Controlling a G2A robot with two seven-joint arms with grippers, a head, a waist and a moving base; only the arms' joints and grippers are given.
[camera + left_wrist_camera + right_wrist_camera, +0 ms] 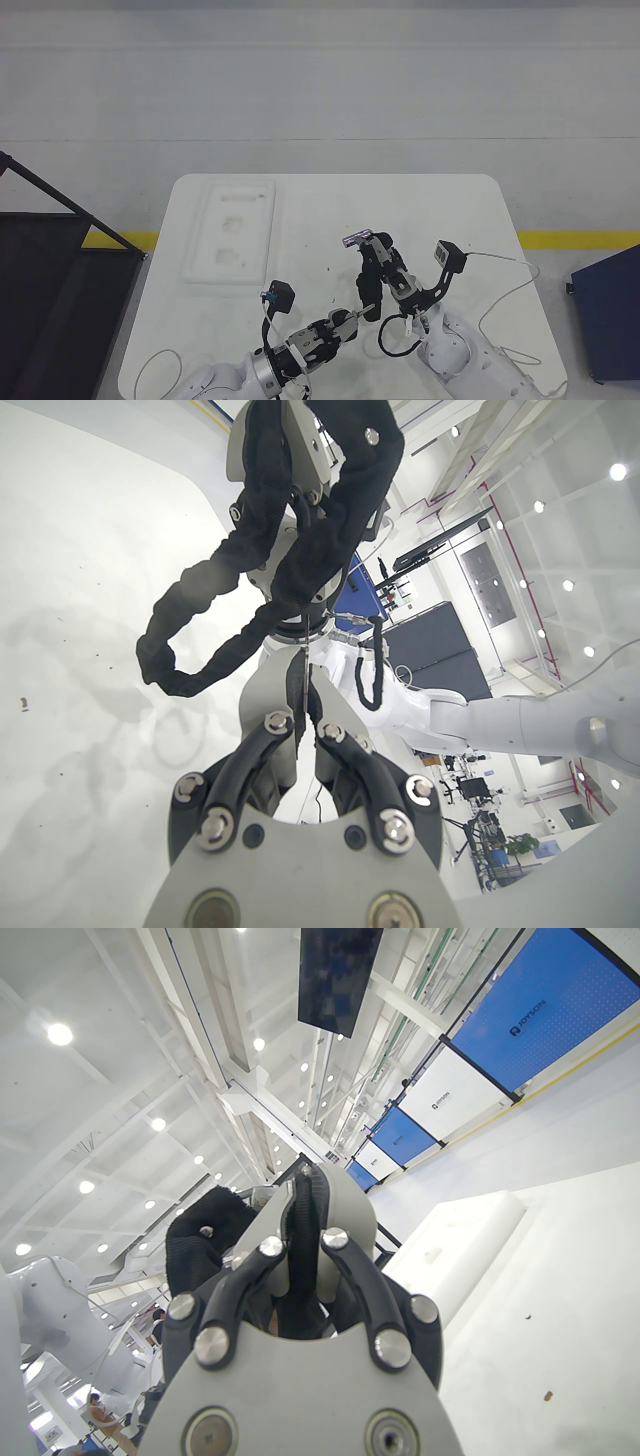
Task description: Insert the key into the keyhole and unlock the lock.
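My right gripper (pixel 372 247) is raised over the middle of the white table (pixel 450 210) and is shut on a small silver and purple lock (pixel 357 239). In the right wrist view the gripper (pixel 302 1183) has its pads pressed together, and the lock's black fabric sleeve (pixel 305 1171) shows between the fingers. My left gripper (pixel 366 306) sits just below and nearer the table's front edge. It is shut on a thin metal key (pixel 306 637), seen edge-on between its pads (pixel 299 680). The key points at the right arm's cable-wrapped wrist (pixel 310 550).
A white foam tray (pixel 230 230) with shallow recesses lies at the table's left, also seen as the tray (pixel 465 1238) in the right wrist view. A black sleeved cable loop (pixel 170 660) hangs from the right wrist. A small brown speck (pixel 23 702) lies on the table.
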